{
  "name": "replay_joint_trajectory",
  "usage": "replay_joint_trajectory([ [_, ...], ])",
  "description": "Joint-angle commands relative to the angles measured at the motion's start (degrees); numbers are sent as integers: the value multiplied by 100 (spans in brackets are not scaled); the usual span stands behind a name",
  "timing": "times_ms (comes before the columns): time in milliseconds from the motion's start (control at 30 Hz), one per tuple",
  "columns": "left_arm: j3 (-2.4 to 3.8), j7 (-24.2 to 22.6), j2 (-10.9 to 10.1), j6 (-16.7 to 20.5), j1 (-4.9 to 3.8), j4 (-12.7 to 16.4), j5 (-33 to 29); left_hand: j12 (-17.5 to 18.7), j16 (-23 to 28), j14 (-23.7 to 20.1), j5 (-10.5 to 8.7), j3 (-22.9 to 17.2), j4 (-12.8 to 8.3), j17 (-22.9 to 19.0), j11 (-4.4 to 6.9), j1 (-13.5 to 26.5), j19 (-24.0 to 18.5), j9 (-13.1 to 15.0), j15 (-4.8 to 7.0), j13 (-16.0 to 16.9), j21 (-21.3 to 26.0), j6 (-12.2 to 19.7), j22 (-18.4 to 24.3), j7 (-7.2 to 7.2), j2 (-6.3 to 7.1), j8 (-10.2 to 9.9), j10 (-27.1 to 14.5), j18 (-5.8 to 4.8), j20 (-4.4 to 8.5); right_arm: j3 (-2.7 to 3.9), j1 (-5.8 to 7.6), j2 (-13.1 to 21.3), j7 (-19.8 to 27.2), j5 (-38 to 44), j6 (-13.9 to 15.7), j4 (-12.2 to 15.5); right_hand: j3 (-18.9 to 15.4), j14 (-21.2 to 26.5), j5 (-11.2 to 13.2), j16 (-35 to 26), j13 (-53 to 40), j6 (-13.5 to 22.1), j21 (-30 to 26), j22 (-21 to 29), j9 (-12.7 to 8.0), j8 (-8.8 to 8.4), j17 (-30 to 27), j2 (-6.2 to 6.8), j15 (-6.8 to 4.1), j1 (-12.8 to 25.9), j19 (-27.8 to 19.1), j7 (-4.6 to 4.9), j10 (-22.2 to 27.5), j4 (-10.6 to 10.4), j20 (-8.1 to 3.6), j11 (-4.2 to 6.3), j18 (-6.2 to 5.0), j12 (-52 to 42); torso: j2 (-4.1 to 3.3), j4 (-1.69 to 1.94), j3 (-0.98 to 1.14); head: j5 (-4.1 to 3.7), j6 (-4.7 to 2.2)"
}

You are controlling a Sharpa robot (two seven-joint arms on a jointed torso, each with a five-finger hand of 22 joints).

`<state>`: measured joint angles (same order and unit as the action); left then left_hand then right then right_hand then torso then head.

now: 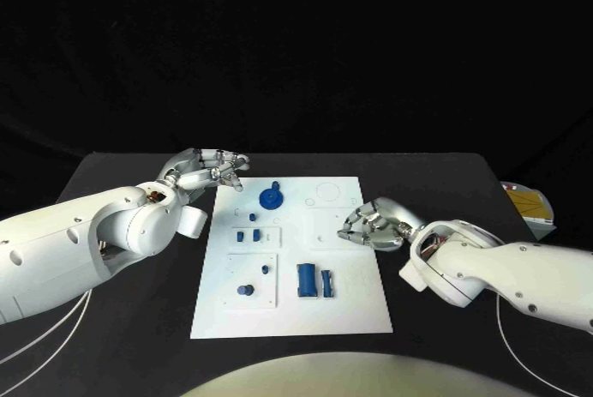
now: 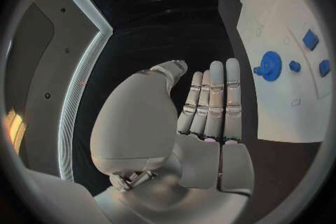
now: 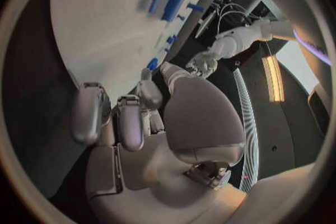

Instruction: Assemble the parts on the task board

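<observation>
Black table (image 1: 123, 178) carrying a white task board (image 1: 358, 307) at its middle, long edges running from the near side to the far side. On the board's far half, toward its left edge, a round blue gear-like part (image 1: 271, 195) with a small knob beside it, seen again in the left wrist view (image 2: 270, 65). Just nearer along the same side, a few small blue pieces (image 1: 249, 236) set in a raised square panel. Toward the near half, a small round blue part (image 1: 246, 289) on a second panel by the left edge, and beside it, around the board's middle line, two blue blocks (image 1: 315, 280) lying side by side, close but apart; also visible as blurred blue bars in the right wrist view (image 3: 165, 1). Near the table's right edge, well clear of the board, a yellowish flat object (image 1: 529, 200), too small to identify. Left hand (image 1: 207, 170) hovering at the board's far left corner, fingers extended and held side by side (image 2: 215, 102), thumb apart, nothing gripped. Right hand (image 1: 372, 223) over the board's right edge about midway along, fingers curled inward (image 3: 129, 117), nothing visible between them; no contact with the board surface.
</observation>
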<state>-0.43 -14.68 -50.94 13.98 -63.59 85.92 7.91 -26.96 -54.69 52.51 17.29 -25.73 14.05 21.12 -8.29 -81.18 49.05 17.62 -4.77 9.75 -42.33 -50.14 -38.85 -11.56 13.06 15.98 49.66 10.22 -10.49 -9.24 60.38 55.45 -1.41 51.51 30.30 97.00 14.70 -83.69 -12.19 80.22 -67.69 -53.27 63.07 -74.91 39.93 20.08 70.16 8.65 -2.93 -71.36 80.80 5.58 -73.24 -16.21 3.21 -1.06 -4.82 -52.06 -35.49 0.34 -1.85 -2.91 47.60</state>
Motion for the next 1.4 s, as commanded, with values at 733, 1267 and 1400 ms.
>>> replay_joint_trajectory([
  [733, 2, -883, 643, 288, 79, -1058, -805, 2696, 5469, -5251, -1729, 2573, -1405, -2112, 829, 2731, -4905, -1762, 477, -975, 4233, 5014, 3885, 1156, -1306, -1598, -4966, -1022, 1049, 191, 274, -1175, 2338, -3436, -116, -2452, -1470, 8369, 1219, -8022, 6769, 5327, -6307, 7491, -3993, -2008, -7016, -865, 293, 2102, -8080, -558, 7324, 1621, -321, 106, 482, 5206, 202, -26, 28, 55, -803],
  [1267, 34, -1371, 629, 2401, 284, 75, -794, 2696, 5469, -5251, -1729, 2573, -1405, -2112, 829, 8118, -4905, -1762, 477, -975, 4233, 5014, 3885, 1156, -1306, -1598, -4966, -1022, 1049, 880, -4, -1082, 3073, -5047, 1291, -810, -1470, 8369, 1219, -8022, 6769, 5327, -6307, 7491, -3993, -2008, -7016, -865, 293, 7136, -8080, -558, 7324, 1621, -321, 106, 482, 5206, 431, -34, 185, 291, -1322],
  [1400, 39, -1458, 627, 2781, 321, 279, -792, 2696, 5469, -5251, -1729, 2573, -1405, -2112, 829, 8118, -4905, -1762, 477, -975, 4233, 5014, 3885, 1156, -1306, -1598, -4966, -1022, 1049, 924, -22, -1076, 3120, -5150, 1381, -705, -1470, 8369, 1219, -8022, 6769, 5327, -6307, 7491, -3993, -2008, -7016, -865, 293, 7136, -8080, -558, 7324, 1621, -321, 106, 482, 5206, 431, -34, 185, 291, -1322],
])
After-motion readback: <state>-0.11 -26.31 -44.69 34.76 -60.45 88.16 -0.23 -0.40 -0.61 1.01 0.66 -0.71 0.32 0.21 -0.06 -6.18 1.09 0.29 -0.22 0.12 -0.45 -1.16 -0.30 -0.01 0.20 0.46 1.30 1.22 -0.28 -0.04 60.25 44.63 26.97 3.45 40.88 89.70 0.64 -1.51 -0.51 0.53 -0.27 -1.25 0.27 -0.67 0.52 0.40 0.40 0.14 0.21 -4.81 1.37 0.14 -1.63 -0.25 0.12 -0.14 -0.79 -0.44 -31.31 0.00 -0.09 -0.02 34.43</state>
